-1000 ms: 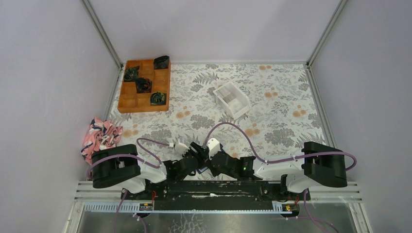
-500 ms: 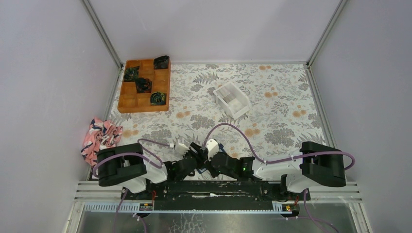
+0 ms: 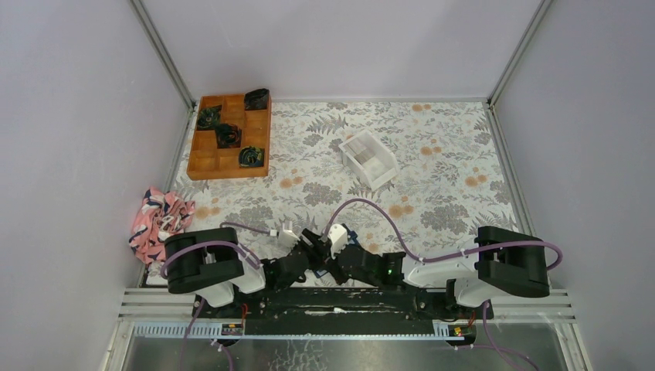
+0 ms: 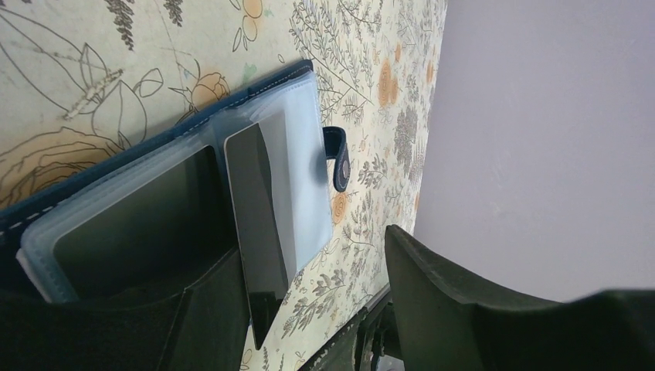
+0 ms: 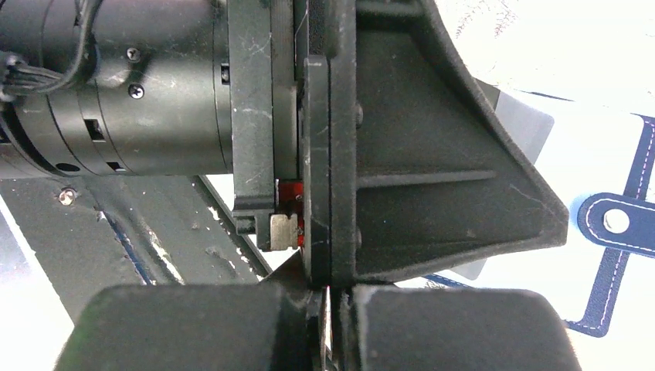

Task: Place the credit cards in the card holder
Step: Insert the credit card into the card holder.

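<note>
The card holder (image 4: 158, 205) lies open on the floral table at the near edge, navy outside with pale blue sleeves; its snap strap (image 5: 618, 222) points outward. A dark credit card (image 4: 259, 224) stands on edge, tilted against a sleeve. My left gripper (image 4: 313, 267) is open, one finger (image 4: 116, 325) pressing on the holder's near part, the other finger (image 4: 479, 309) off to the side. My right gripper (image 5: 328, 297) is shut on a thin credit card seen edge-on between its pads. In the top view the left gripper (image 3: 303, 246) and right gripper (image 3: 330, 249) meet over the holder, hiding most of it.
A white open-topped box (image 3: 369, 158) sits mid-table. An orange compartment tray (image 3: 229, 136) with dark items is at the far left corner. A pink patterned cloth (image 3: 160, 216) lies at the left edge. The black base rail (image 3: 340, 297) runs just behind the grippers.
The left arm's elbow has swung to the right, and both grippers have hardly moved. Both jaws stand as before.
</note>
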You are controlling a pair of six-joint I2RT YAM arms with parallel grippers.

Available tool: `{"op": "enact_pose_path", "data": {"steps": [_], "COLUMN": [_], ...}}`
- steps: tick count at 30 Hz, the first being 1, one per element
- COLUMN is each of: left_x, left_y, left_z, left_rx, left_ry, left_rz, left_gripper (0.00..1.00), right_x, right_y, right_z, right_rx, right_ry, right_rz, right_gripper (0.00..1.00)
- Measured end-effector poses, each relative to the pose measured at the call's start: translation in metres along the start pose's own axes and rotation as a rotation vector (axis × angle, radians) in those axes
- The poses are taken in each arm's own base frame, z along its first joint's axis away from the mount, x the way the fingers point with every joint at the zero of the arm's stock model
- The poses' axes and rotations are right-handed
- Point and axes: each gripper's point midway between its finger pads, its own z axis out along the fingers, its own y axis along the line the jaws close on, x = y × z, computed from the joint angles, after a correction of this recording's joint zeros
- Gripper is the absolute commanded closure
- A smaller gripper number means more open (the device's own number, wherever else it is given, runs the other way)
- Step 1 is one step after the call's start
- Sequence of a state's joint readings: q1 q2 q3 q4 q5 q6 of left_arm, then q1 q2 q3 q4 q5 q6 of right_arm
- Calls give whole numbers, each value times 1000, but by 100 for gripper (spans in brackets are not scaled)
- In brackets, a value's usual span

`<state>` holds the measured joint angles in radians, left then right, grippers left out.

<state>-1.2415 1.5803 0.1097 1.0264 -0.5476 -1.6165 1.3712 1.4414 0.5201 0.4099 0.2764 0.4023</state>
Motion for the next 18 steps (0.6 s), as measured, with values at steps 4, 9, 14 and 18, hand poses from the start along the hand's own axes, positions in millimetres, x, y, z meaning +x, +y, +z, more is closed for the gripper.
{"op": "enact_pose_path", "data": {"steps": [4,9,14,18], "left_x": [-1,-1,0,0], "left_y": [0,0,1,0], "left_z": [-1,-2,-2,-2], "left_rx": [10,15,16,16], "left_ry": [2,4,9,10], "left_rz": [-5,-4,8,11], "left_gripper": [34,34,35,35], "right_x": [1,6,7,7], "right_y": [1,-5,-13,-17], "right_z": [3,5,5,5], "right_rx": [-1,23,58,81], "right_ry": [-3,1,-7,-14], "right_rz": [-5,-10,-14,-18], "right_gripper": [100,100,100,100]}}
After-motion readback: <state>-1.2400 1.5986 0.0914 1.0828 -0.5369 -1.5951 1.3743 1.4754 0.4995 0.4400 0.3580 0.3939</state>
